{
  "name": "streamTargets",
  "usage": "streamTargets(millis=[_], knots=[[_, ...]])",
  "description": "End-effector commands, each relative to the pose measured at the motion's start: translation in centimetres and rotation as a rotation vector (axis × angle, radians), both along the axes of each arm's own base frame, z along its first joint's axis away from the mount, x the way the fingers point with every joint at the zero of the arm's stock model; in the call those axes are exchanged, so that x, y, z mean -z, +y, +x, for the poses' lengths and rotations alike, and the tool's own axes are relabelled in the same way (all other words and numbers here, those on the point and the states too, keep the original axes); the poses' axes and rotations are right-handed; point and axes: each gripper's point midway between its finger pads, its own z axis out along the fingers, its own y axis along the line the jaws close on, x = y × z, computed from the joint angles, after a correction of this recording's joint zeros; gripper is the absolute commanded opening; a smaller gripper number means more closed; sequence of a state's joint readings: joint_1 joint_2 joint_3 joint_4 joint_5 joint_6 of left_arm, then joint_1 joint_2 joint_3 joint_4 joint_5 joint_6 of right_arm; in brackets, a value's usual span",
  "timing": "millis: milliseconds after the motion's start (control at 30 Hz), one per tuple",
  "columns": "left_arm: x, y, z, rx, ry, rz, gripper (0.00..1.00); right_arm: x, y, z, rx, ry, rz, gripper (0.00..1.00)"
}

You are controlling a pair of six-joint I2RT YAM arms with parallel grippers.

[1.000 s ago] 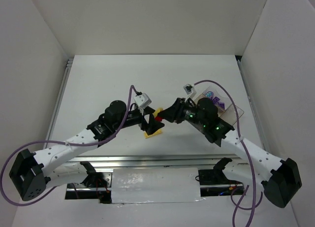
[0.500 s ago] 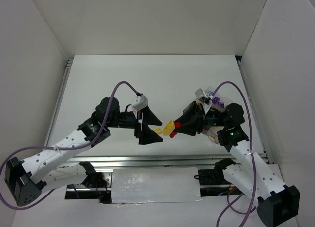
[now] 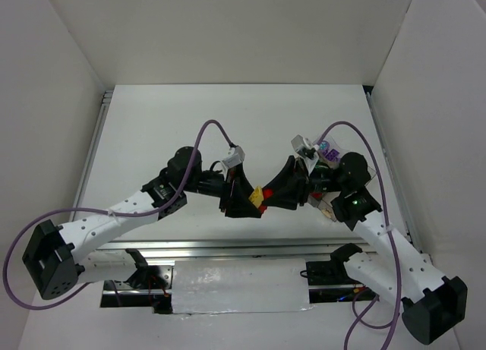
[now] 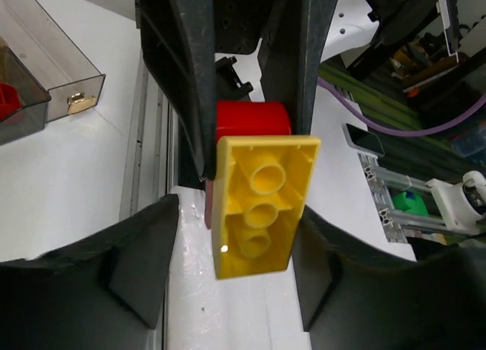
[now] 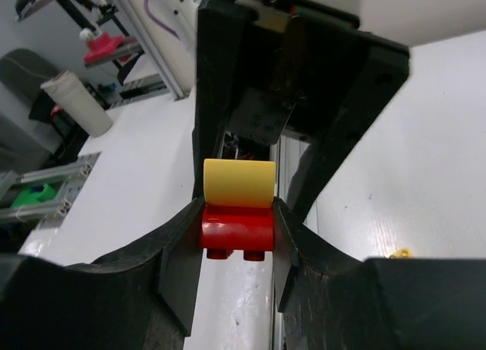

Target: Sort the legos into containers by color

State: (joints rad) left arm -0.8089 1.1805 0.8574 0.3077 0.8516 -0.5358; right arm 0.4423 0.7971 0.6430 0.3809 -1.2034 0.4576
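Observation:
Above the table's front middle, a yellow lego [image 3: 257, 195] is stuck onto a red lego [image 3: 267, 207]. My right gripper [image 5: 237, 236] is shut on the red lego [image 5: 237, 227], and the yellow lego [image 5: 239, 181] sticks out past it. My left gripper [image 4: 239, 259] faces it, jaws narrowed around the yellow lego [image 4: 262, 206]. The right finger [image 4: 342, 282] touches it and a small gap shows at the left finger [image 4: 144, 266]. The containers [image 3: 336, 152] hold purple pieces and are mostly hidden behind the right arm. In the left wrist view the containers [image 4: 68, 58] hold a red piece.
A metal rail [image 3: 228, 247] runs along the near table edge, and white walls close in the sides and back. A yellow lego [image 5: 400, 253] lies on the table to the left of my right gripper.
My left gripper has moved right to meet the right one, and its jaws have narrowed from wide open to close around the yellow lego. The right gripper has kept its hold on the red lego.

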Motion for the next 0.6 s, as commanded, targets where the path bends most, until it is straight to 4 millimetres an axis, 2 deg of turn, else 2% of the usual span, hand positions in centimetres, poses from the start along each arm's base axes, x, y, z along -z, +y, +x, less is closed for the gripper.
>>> streamTargets(millis=[0, 33, 100, 133, 200, 333, 433, 567], knots=[[-3.9, -0.5, -0.2, 0.031, -0.086, -0.109, 0.62, -1.8, 0.6, 1.1, 0.047, -0.017, 0.004, 0.00], [-4.1, -0.6, -0.2, 0.027, -0.090, -0.111, 0.39, -1.4, 0.7, 1.2, 0.045, 0.004, -0.010, 0.00], [-4.0, -0.5, 0.7, -0.032, -0.094, -0.088, 0.12, -1.0, 0.8, 1.4, 0.036, 0.011, -0.028, 0.00], [-4.2, -0.4, 1.1, -0.061, -0.103, -0.082, 0.04, -0.1, 0.8, 1.4, 0.034, 0.048, -0.061, 0.00], [-4.7, 0.3, 1.4, -0.114, -0.133, -0.080, 0.00, 0.8, 0.7, 1.7, 0.032, 0.020, -0.090, 0.00], [-6.5, 2.9, 1.6, -0.170, -0.183, -0.128, 0.00, 2.9, -0.2, 1.9, -0.013, 0.063, -0.130, 0.00], [-6.8, 4.0, 1.6, -0.153, -0.180, -0.148, 0.00, 2.7, -0.2, 2.1, -0.021, 0.062, -0.111, 0.00], [-6.4, 4.2, 2.0, -0.154, -0.163, -0.138, 0.00, 2.6, -0.1, 2.8, -0.002, 0.060, -0.112, 0.00]])
